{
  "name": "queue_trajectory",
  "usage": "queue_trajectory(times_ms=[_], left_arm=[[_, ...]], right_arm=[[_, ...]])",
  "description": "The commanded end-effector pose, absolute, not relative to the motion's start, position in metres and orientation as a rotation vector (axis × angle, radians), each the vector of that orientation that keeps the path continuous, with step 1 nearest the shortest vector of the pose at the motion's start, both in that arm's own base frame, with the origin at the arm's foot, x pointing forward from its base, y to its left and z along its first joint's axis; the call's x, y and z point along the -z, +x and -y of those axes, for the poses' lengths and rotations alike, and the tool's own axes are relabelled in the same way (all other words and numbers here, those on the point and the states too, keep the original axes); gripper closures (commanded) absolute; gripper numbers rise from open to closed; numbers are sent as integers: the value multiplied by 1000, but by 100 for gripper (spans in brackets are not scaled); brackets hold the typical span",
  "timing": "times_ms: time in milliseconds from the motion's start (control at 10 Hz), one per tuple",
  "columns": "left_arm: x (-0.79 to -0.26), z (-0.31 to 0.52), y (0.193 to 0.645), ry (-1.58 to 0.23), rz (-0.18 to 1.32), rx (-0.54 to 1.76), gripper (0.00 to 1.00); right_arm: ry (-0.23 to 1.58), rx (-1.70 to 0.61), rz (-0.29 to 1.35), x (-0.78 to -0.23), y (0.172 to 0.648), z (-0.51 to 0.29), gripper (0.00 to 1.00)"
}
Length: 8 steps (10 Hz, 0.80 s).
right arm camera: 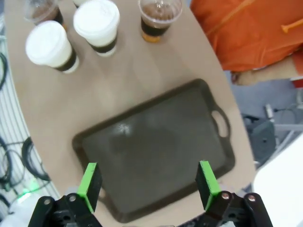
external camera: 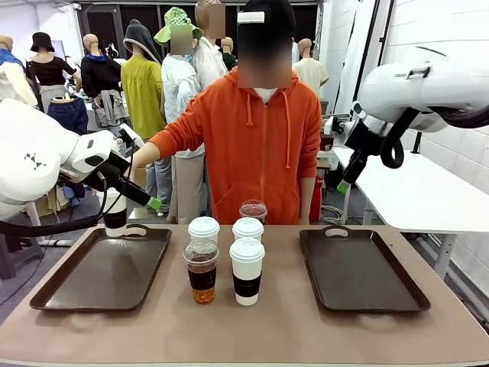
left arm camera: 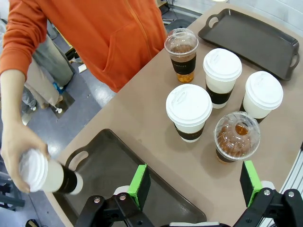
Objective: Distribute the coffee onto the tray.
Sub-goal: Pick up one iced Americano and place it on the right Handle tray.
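Entry: both trays bare, one cup in the person's hand.

I saw the left gripper (left arm camera: 195,183) hanging above the left tray (left arm camera: 120,163), its jaws wide and nothing between the pads. The right gripper (right arm camera: 148,182) hung above the right tray (right arm camera: 156,146), also spread wide and empty.

The person (external camera: 260,145) stood at the far side of the table (external camera: 306,329), one arm stretched toward the left tray. Their hand (left arm camera: 19,146) gripped the held cup (left arm camera: 49,176), white-lidded with a dark sleeve, by its lid end. It was just at that tray's handle end. From the left wrist camera it looked tilted. From the front it showed at the tray's far edge, partly behind the left gripper. I could not tell whether its base touched the tray.

The other five cups stood upright on the table between the trays, close together:
- far clear cup (external camera: 254,210), nearest the person
- left white cup (external camera: 204,227) and right white cup (external camera: 248,227), side by side in front of it
- near clear cup (external camera: 202,271) and front white cup (external camera: 247,271), side by side in the row nearest the robot

None of these five sat on a tray.
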State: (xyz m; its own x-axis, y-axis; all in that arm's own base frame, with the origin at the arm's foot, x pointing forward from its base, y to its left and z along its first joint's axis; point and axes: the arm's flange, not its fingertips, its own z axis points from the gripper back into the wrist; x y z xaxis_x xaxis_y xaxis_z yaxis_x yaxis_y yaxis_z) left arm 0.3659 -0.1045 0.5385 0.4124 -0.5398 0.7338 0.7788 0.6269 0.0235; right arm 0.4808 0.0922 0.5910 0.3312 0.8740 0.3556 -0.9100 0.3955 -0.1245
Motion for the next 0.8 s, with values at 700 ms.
queue_trajectory(times_ms=[700], left_arm=[[-538,102,366,-364,780,853,0]], right_arm=[[-51,-1471,216,-558,559,-95,0]])
